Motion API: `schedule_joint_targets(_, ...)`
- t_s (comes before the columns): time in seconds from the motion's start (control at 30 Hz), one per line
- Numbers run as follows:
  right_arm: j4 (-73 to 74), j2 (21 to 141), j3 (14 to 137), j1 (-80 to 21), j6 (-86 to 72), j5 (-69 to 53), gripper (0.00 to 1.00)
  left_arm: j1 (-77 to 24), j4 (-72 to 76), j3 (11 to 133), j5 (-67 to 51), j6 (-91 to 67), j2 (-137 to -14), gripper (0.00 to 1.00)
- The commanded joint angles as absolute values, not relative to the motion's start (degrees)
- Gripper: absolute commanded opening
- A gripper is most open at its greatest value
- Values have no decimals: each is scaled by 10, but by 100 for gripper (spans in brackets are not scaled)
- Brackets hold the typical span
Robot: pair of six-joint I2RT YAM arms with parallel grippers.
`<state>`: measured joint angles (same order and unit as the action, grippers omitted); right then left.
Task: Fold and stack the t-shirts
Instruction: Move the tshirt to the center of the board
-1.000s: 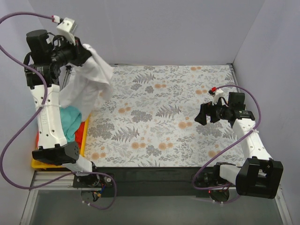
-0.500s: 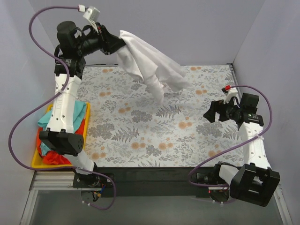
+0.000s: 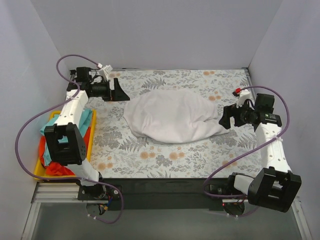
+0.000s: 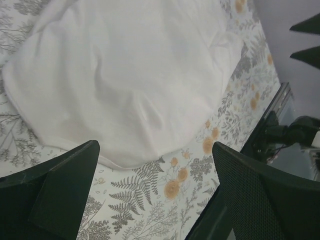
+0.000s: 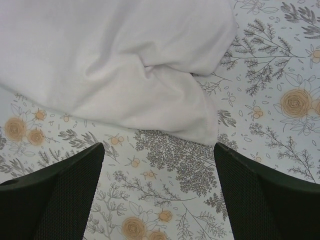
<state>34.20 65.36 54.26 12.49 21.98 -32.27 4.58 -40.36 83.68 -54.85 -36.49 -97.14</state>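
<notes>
The left gripper (image 3: pixel 119 94) has its jaws spread and holds nothing; the white t-shirt (image 3: pixel 172 117) lies bunched on the table cover (image 3: pixel 165 157) just ahead of it. The right gripper (image 3: pixel 223 120) is likewise spread and empty, the shirt's edge directly before it. The teal t-shirt (image 3: pixel 47 126) and orange-red t-shirt (image 3: pixel 56 170) lie in the yellow tray (image 3: pixel 36 175) behind the left gripper

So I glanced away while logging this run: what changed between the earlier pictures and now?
The left pincer swung the white t-shirt from over the yellow tray out across the table and let go, jaws now open; the shirt lies rumpled mid-table. The right pincer stayed open, shifting slightly beside the shirt's right edge. The teal t-shirt and orange-red t-shirt stayed in the tray.
</notes>
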Motion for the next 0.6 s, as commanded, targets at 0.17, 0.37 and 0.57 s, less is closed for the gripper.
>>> schedule_joint_targets(0.17, 389, 734, 556, 13, 314, -184, 65, -94, -504, 744, -425, -196, -926, 95)
schedule_joint_targets(0.37, 385, 822, 582, -21, 320, -135, 57, -164, -477, 680, -346, -192, -914, 87)
schedule_joint_targets(0.57, 372, 925, 658, -36, 314, -92, 50, -178, -458, 719, -294, -199, -968, 94)
